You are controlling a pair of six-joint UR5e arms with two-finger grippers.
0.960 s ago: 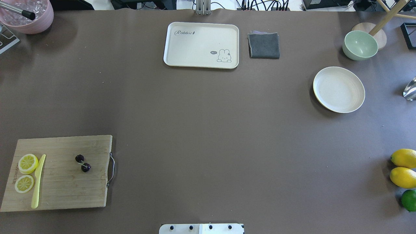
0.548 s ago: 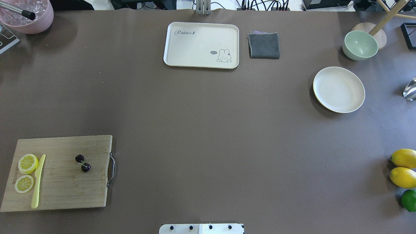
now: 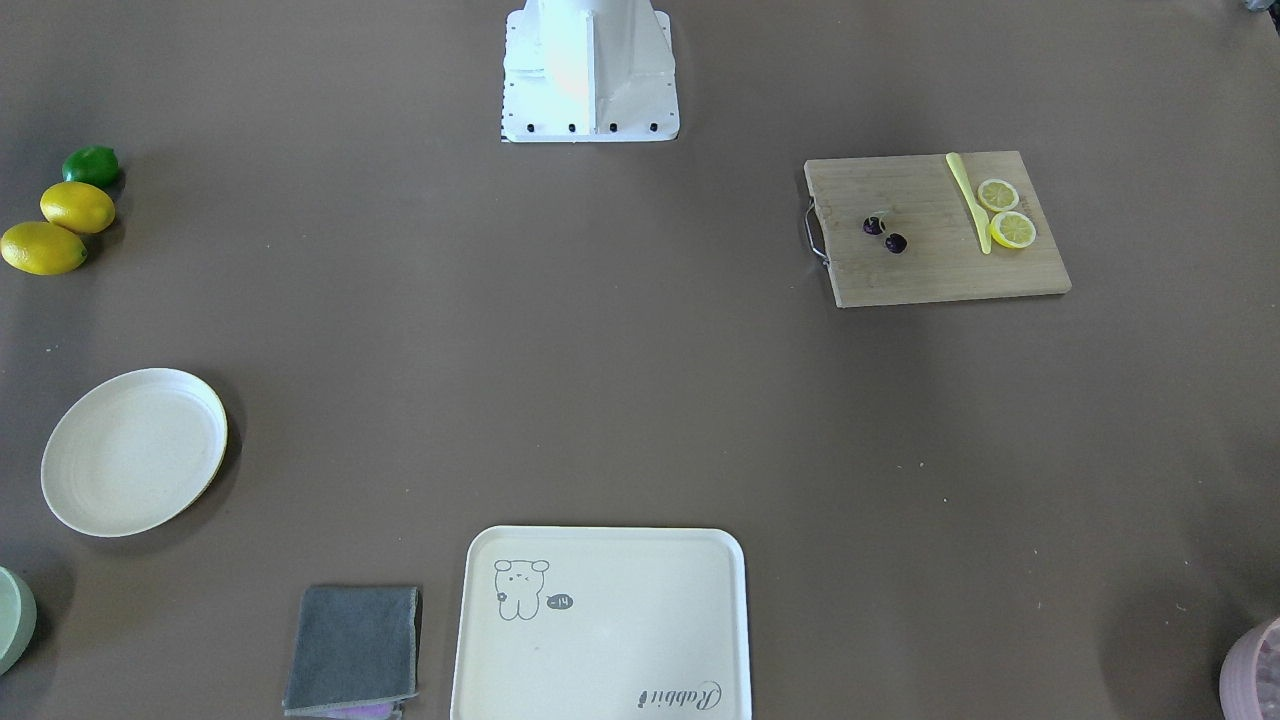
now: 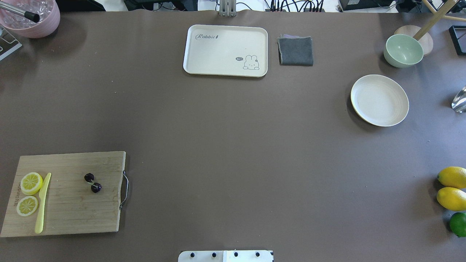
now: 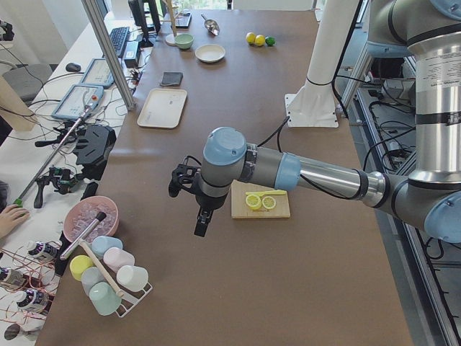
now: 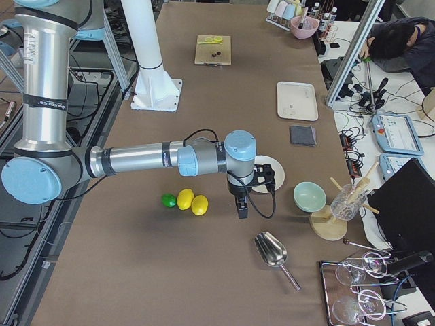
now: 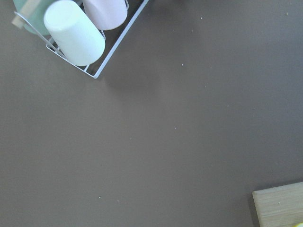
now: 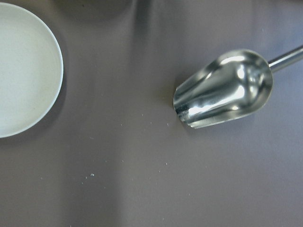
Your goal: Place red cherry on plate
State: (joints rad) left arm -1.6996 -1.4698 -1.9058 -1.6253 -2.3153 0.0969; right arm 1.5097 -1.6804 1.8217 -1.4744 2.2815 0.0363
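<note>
The red cherry [image 4: 93, 182], two dark maroon balls on one pale stem, lies on a wooden cutting board [image 4: 69, 214] at the table's near left; it also shows as the cherry [image 3: 885, 234]. The cream plate [image 4: 379, 100] sits empty far off at the right and fills the left edge of the right wrist view as the plate [image 8: 23, 71]. Only the side views show the grippers. My left gripper [image 5: 202, 225] hangs above the table beside the board's outer end. My right gripper [image 6: 242, 209] hangs next to the plate [image 6: 274, 165]. I cannot tell if either is open or shut.
Two lemon slices [image 4: 30, 183] and a yellow knife [image 4: 42, 203] share the board. A cream tray [image 4: 225, 50], grey cloth [image 4: 295, 51] and green bowl [image 4: 403, 50] line the far side. Lemons [image 4: 452, 187], a lime, a metal scoop [image 8: 222, 89] and a cup rack [image 7: 78, 33] stand around.
</note>
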